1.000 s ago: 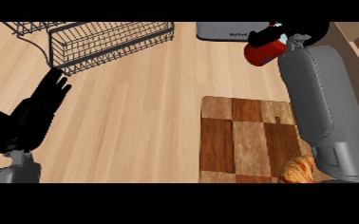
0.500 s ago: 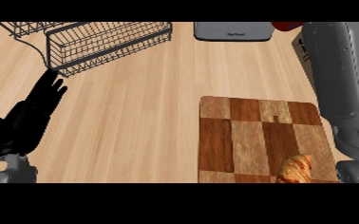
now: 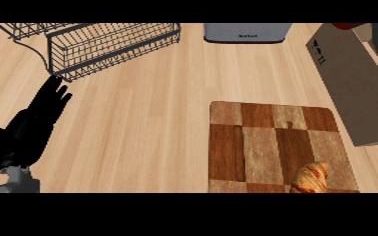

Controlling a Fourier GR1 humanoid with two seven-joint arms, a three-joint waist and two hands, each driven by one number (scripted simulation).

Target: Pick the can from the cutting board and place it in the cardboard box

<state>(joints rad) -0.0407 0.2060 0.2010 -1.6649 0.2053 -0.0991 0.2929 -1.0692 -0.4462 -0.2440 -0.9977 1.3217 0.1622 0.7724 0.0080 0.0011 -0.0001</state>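
Wire dish rack point(image 3: 111, 45) sits at far left of my counter point(image 3: 140, 130), tilted across top edge, its thin wire trailing off toward left corner. Grey appliance point(image 3: 246, 32) at top centre, flat against back edge, small lettering on its face too fine to read. Croissant point(image 3: 311, 177) lies near lower right, golden brown, partly cut by bottom edge. Light wood grain runs under everything I see.

The right forearm point(image 3: 347, 80) has swung out of view to the far right; only a sliver of the red can point(image 3: 345, 25) still shows.
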